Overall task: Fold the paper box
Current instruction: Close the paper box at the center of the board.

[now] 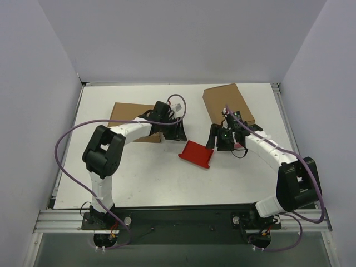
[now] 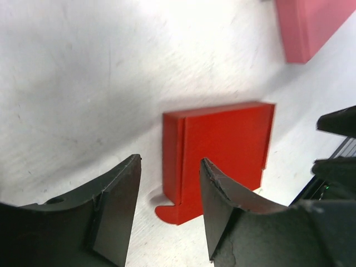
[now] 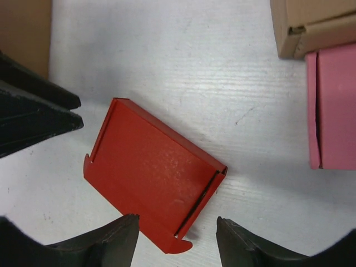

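Red paper box [image 1: 195,154]: closed up into a flat little case, lying on the white counter [image 1: 139,172] near its middle, with my two pincers to either side of it.
Box detail: a rounded tab [image 3: 181,246] sticks out at one corner; from my left wrist the paper box [image 2: 219,156] shows a crease line down its side and the same rounded tab [image 2: 167,212] at 7 o'clock.
Left pincer [image 1: 179,136]: at 11 o'clock from the box in the top view, jaws standing wide and gripping nothing; from the wrist, my left pincer [image 2: 171,161] frames the box beyond it without touching it.
Right pincer [image 1: 213,144]: at 2 o'clock from the box, just beside it, jaws also apart and empty; from the wrist, my right pincer [image 3: 177,222] has the near corner of the paper box [image 3: 153,181] in the gap, clear of both fingers.
Left brown box [image 1: 125,114]: at 10 o'clock from the red one, partly under my left arm.
Right brown box [image 1: 225,100]: at 1 o'clock, behind my right pincer.
Pink box [image 3: 334,105]: at 3 o'clock in the right wrist view, just below the brown box corner, well apart from the red one.
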You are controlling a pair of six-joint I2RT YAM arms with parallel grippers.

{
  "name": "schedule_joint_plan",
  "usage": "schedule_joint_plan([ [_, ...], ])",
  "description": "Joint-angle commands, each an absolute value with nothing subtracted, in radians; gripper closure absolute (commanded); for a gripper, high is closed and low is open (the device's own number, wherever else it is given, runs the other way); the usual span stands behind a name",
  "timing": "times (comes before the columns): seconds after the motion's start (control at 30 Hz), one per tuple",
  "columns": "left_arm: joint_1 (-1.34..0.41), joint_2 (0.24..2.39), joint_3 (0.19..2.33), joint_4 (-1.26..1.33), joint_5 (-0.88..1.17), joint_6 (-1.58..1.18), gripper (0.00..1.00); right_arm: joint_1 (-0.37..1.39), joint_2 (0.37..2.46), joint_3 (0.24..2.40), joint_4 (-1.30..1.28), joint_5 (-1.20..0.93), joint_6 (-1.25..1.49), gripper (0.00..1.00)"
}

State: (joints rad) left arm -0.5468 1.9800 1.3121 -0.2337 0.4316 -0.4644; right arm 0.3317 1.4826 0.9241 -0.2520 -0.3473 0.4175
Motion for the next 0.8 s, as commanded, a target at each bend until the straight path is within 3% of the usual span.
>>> schedule_joint_plan([
  [0.0, -0.54, 1.925, 1.4, -0.225, 0.449, -0.482, 0.43, 0.371, 1.445, 0.963, -0.255, -0.357, 0.305, 0.41],
  [0.47, -0.402, 1.755, 1.214, -0.189, 0.414, -0.503, 0.42, 0.81, 1.537, 1.026, -0.27, -0.003, -0.058, 0.3],
  [0.77, -0.307, 1.692, 1.15, -0.189, 0.403, -0.497, 0.42, 0.963, 1.631, 1.011, -0.216, 0.293, -0.144, 0.34],
])
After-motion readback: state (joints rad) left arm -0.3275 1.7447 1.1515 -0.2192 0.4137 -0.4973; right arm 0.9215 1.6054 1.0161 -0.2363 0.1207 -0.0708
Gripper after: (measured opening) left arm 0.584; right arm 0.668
